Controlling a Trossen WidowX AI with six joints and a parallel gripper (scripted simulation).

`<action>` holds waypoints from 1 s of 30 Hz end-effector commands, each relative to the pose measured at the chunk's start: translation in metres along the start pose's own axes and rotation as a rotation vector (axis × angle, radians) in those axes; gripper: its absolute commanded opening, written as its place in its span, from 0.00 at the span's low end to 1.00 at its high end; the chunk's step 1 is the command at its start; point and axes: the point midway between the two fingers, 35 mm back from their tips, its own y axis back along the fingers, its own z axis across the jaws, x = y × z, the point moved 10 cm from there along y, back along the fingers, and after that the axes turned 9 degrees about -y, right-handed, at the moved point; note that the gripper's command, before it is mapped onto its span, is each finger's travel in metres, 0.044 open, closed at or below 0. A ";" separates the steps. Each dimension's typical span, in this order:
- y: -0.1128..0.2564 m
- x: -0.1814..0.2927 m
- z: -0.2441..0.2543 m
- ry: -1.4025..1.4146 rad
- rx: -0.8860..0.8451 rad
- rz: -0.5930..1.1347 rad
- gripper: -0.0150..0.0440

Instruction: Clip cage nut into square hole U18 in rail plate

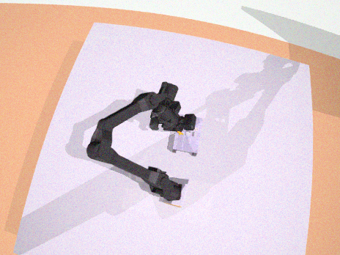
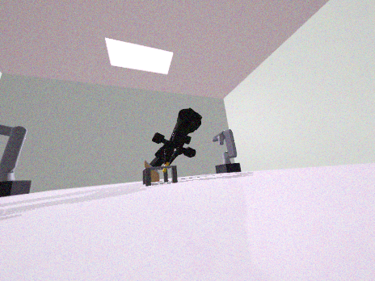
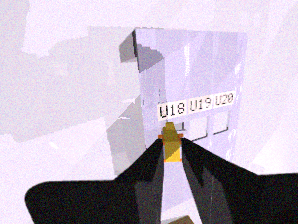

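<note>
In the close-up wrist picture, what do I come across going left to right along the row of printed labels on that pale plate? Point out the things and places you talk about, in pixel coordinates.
Across the pale plate [image 3: 200, 65], left to right: the U18 label [image 3: 172, 109] → the U19 label [image 3: 200, 104] → the U20 label [image 3: 224, 99].

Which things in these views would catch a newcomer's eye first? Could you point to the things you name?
Probably the black arm [image 1: 100, 141] [image 2: 188, 121], bent in a wide hook over the pale table top in the top view. Next, the yellow cage nut [image 1: 179, 132] [image 2: 166, 165] [image 3: 172, 152], a bright spot between the fingers of the gripper [image 3: 172, 142], by the U18 hole. In the wrist view, the white label strip reading U18, U19, U20 [image 3: 195, 105] stands out on the rail plate [image 3: 200, 65].
</note>
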 end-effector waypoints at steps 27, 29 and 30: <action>0.000 -0.001 -0.006 -0.002 -0.041 0.006 0.32; 0.000 -0.001 -0.007 -0.002 -0.045 0.007 0.32; 0.000 -0.001 -0.007 -0.002 -0.048 0.007 0.32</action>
